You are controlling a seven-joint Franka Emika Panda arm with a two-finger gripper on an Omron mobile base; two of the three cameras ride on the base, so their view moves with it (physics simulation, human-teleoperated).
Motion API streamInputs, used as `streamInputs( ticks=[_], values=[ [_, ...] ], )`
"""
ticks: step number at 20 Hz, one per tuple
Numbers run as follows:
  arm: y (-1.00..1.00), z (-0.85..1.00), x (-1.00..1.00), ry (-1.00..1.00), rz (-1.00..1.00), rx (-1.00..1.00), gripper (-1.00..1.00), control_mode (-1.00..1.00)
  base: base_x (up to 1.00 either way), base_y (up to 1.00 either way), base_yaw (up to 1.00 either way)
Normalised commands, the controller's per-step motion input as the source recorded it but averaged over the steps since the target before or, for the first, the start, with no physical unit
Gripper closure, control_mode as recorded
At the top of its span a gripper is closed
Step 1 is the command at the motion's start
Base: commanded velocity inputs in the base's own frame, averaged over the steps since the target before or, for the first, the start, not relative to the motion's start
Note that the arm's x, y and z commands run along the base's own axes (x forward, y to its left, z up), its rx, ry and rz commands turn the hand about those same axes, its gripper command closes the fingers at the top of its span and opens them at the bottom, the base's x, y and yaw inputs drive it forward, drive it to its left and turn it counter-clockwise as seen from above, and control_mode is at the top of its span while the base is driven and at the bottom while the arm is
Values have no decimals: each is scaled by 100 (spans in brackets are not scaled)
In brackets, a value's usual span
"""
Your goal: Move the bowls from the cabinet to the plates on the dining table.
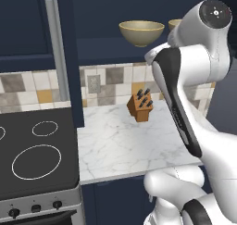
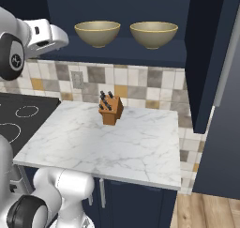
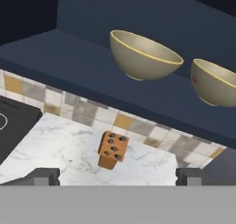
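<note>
Fingertips (image 3: 46, 176) of the gripper (image 3: 117, 177) rise nearest the lens at 6 o'clock in the hand view, jaws spread fully apart, nothing between them. Two bowls sit side by side on the cabinet (image 2: 140, 53) shelf: left bowl (image 3: 144, 56) at 12 o'clock in the hand view, right bowl (image 3: 215, 82) at 3 o'clock, apart, not touching. Both upright, round, deep, beige-tan, paler rim, glazed-looking. Likely stiff ceramic, moderately light, slippery, chip-prone; curved wall gives no flat hold, so best pinch is probably over the rim, one finger inside, one outside. Gripper is well short of either bowl.

Below, white marble tabletop (image 2: 117, 138) with grey veins carries a brown wooden knife block (image 2: 111, 110), dark handles up. Mottled tile backsplash (image 2: 140, 81) behind. Black stovetop (image 1: 32, 150) at 9 o'clock in the left base view.
</note>
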Motion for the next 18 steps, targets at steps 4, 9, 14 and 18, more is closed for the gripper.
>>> streamInputs(
  ticks=[4,9,14,18],
  values=[
    [0,0,8,-7,0,-8,-100,-100,0,0,0],
    [0,0,8,-6,0,-8,-100,-100,0,0,0],
    [-1,0,9,-5,0,-8,-100,-100,0,0,0],
    [-1,0,15,-4,0,-7,-100,-100,0,0,0]
  ],
)
